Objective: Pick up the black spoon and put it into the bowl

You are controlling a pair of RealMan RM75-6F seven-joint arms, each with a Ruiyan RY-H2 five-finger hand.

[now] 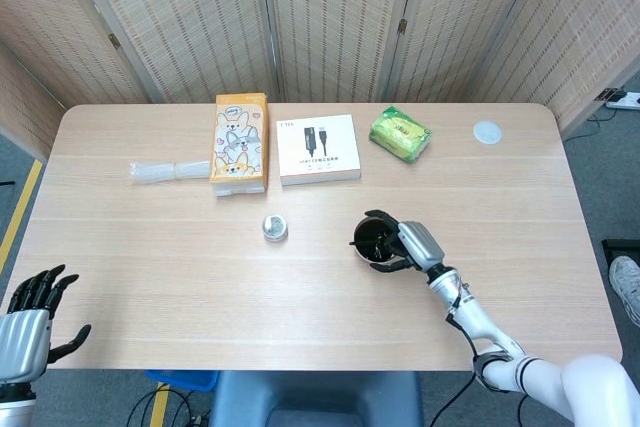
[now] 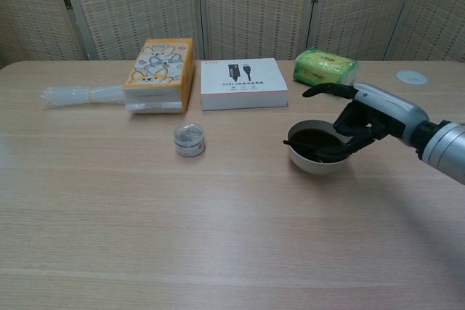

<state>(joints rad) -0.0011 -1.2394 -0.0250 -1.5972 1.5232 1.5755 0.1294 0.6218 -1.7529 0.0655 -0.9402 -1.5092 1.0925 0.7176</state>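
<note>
The white bowl (image 2: pixel 314 165) with a dark inside stands right of the table's middle; in the head view it is the bowl (image 1: pixel 361 248). The black spoon (image 2: pixel 296 144) lies in it, with one end poking over the left rim. My right hand (image 2: pixel 365 116) is just right of the bowl with its fingers spread and holds nothing; the lower fingers reach over the bowl's right rim. From above, the right hand (image 1: pixel 413 245) sits against the bowl's right side. My left hand (image 1: pixel 33 313) hangs off the front left corner, fingers apart and empty.
Along the back stand an orange cartoon box (image 1: pixel 240 142), a white cable box (image 1: pixel 318 148) and a green packet (image 1: pixel 400 134). A clear plastic roll (image 1: pixel 165 170) lies at the left, a small round tin (image 1: pixel 273 228) left of the bowl, a white disc (image 1: pixel 487 131) far right.
</note>
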